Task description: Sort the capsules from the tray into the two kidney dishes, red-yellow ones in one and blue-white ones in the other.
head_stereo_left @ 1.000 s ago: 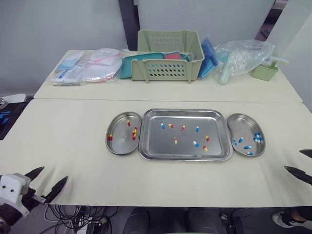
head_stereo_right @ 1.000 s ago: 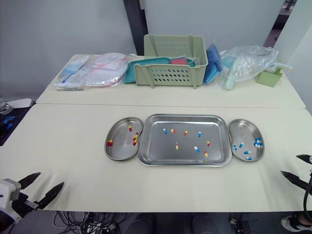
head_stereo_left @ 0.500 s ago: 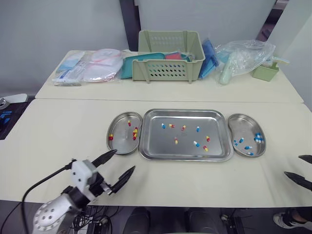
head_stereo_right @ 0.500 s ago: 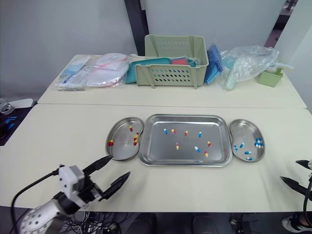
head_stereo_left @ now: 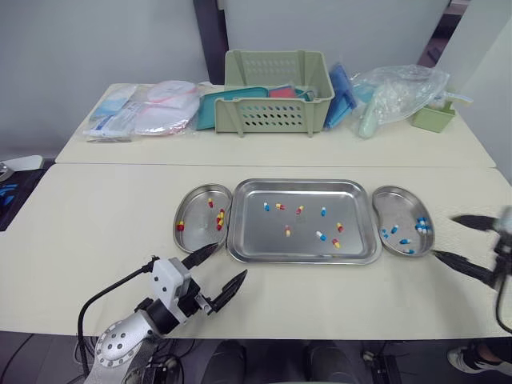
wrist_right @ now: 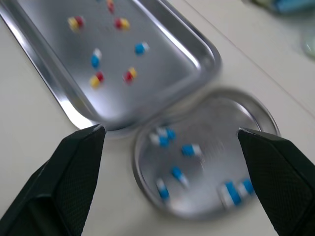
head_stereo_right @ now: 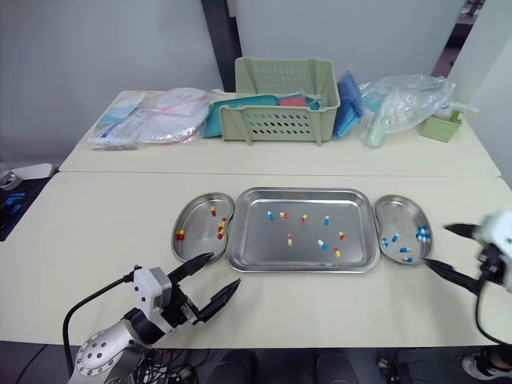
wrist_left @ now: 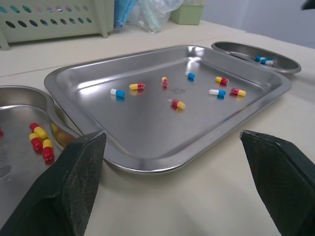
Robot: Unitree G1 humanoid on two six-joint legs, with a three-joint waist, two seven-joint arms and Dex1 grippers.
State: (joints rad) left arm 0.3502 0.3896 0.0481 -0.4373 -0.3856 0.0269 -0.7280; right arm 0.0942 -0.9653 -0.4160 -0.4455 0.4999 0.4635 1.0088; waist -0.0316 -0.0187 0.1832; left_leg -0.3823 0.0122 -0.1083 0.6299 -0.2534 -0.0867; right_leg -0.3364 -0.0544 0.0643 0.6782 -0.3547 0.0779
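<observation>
1. While the left gripper [head_stereo_left: 216, 274] is held over the near part of the table [head_stereo_left: 96, 232], its two fingers spread apart with nothing between them, the left kidney dish [head_stereo_left: 196, 236] is found just ahead of its fingertips. About five red-yellow capsules [head_stereo_left: 219, 221] are counted in it.
2. Beyond that gripper and to its right, the tray [head_stereo_left: 256, 240] is seen close against the dish. Eight capsules are counted in it: five red-yellow and three blue-white capsules [head_stereo_left: 320, 236].
3. The right gripper [head_stereo_left: 466, 242] is likewise held spread and empty. The right kidney dish [head_stereo_left: 400, 204] lies just off its fingertips, and about seven blue-white capsules are counted there.
4. Far beyond both grippers, a second table [head_stereo_left: 448, 144] is seen. One green basket [head_stereo_left: 276, 112], one clear bag [head_stereo_left: 400, 92] and some flat packets [head_stereo_left: 152, 112] are set on it.
</observation>
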